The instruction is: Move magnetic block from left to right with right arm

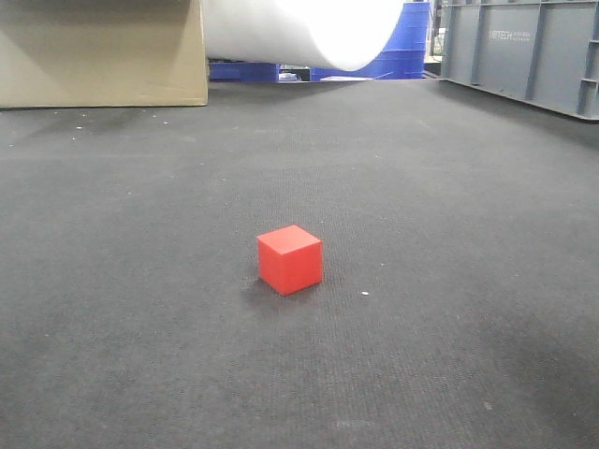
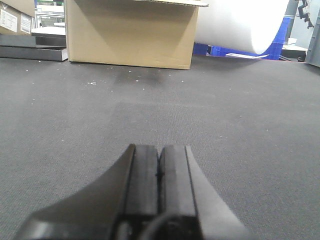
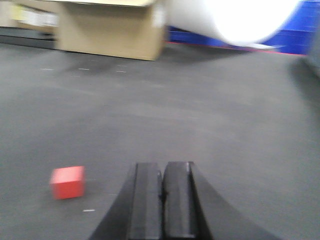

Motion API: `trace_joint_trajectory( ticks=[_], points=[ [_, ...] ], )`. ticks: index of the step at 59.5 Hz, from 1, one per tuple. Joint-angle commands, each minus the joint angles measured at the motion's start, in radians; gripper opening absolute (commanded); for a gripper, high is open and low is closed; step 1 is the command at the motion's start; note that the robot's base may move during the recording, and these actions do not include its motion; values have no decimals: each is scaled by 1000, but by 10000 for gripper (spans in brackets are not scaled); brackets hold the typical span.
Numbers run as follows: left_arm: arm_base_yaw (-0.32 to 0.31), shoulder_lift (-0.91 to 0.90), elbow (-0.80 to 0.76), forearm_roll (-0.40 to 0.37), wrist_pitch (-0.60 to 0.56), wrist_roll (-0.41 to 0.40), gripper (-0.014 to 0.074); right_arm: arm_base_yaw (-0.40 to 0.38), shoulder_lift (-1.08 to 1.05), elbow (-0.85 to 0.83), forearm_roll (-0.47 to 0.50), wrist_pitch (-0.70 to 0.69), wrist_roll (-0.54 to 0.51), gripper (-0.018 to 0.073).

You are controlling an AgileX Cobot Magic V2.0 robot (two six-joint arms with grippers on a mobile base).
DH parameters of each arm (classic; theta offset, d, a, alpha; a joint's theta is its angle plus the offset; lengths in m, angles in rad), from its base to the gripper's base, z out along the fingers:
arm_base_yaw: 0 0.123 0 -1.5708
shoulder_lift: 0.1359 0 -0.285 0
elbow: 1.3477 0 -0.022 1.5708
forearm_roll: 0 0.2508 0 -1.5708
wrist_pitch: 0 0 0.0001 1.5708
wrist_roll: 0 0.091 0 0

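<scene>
The magnetic block (image 1: 290,259) is sitting alone on the dark mat (image 1: 449,355), well in front of the cardboard box (image 1: 103,51). The right gripper (image 3: 163,192), fingers pressed together and empty, is hovering just right of the block, not yet opened for grasping. The left gripper (image 2: 159,172) is likewise closed and idle.

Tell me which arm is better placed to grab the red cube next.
Right. The red cube shows in the right wrist view, lying just left of the shut right gripper. The left wrist view shows only dark mat ahead of the shut left gripper, no cube.
</scene>
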State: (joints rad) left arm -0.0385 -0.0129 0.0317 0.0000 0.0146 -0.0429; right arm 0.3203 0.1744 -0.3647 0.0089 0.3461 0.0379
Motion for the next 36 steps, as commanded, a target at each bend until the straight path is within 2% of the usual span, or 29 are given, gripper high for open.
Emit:
trace_joint_trajectory(
  ticks=[1,9,17,26,36],
  points=[
    [-4,-14,10,0,-90,-4,-116,-94,-7,13,-33,-121,13,51],
    [-4,-14,10,0,-90,-4,-116,-224,-57,117,-25,-207,13,51],
    [-4,-14,10,0,-90,-4,-116,-316,-112,214,1,-286,13,51],
    [-4,-14,10,0,-90,-4,-116,-382,-173,306,38,-327,13,51],
    [-4,-14,10,0,-90,-4,-116,-405,-203,393,49,-410,13,51]
  ],
)
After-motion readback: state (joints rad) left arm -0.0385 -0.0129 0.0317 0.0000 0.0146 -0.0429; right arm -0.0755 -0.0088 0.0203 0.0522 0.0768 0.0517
